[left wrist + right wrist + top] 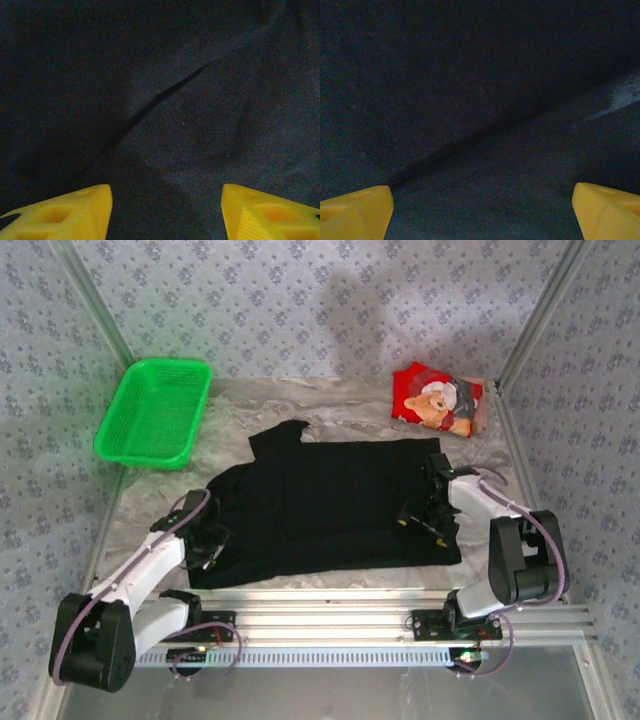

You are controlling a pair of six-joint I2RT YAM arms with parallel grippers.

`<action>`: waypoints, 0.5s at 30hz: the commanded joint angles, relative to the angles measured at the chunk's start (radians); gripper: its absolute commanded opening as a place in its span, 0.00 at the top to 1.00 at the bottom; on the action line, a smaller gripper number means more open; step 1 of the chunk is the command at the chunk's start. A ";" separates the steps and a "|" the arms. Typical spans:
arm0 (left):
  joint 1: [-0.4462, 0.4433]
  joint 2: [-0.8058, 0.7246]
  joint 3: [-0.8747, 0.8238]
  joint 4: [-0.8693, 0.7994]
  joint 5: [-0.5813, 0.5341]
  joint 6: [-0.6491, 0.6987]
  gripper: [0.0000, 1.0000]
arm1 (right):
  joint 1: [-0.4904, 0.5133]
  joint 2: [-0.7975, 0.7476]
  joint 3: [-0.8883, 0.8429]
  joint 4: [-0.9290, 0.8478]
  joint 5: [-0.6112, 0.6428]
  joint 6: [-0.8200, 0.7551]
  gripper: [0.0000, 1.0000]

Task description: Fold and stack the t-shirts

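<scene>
A black t-shirt lies spread across the middle of the table, one sleeve poking toward the back left. A red plastic packet with a teddy bear in a Santa hat sits at the back right. My left gripper hovers over the black shirt's near-left edge, and my right gripper over its right edge. In the left wrist view the yellow fingertips stand wide apart above creased black t-shirt cloth. In the right wrist view the fingertips are also spread over black t-shirt cloth. Nothing sits between either pair.
A green mesh basket stands at the back left. Metal frame posts run along both sides, and an aluminium rail crosses the near edge by the arm bases. Crinkled pale covering shows behind the black shirt.
</scene>
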State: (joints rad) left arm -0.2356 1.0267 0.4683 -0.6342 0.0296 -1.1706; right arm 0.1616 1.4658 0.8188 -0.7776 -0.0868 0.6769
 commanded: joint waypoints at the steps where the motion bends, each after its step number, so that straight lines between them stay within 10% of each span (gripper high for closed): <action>1: 0.005 0.007 0.138 -0.078 0.003 -0.008 0.33 | -0.010 -0.049 0.084 -0.056 -0.003 -0.014 0.04; 7: 0.015 0.339 0.720 -0.183 -0.003 0.300 0.18 | -0.014 -0.066 0.302 -0.127 -0.093 -0.144 0.00; 15: 0.063 0.980 1.382 -0.326 0.176 0.581 0.21 | -0.026 -0.066 0.427 -0.049 -0.216 -0.276 0.00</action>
State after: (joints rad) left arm -0.1772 1.8446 1.7363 -0.8066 0.1467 -0.7406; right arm 0.1482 1.4132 1.2152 -0.8352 -0.2394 0.4660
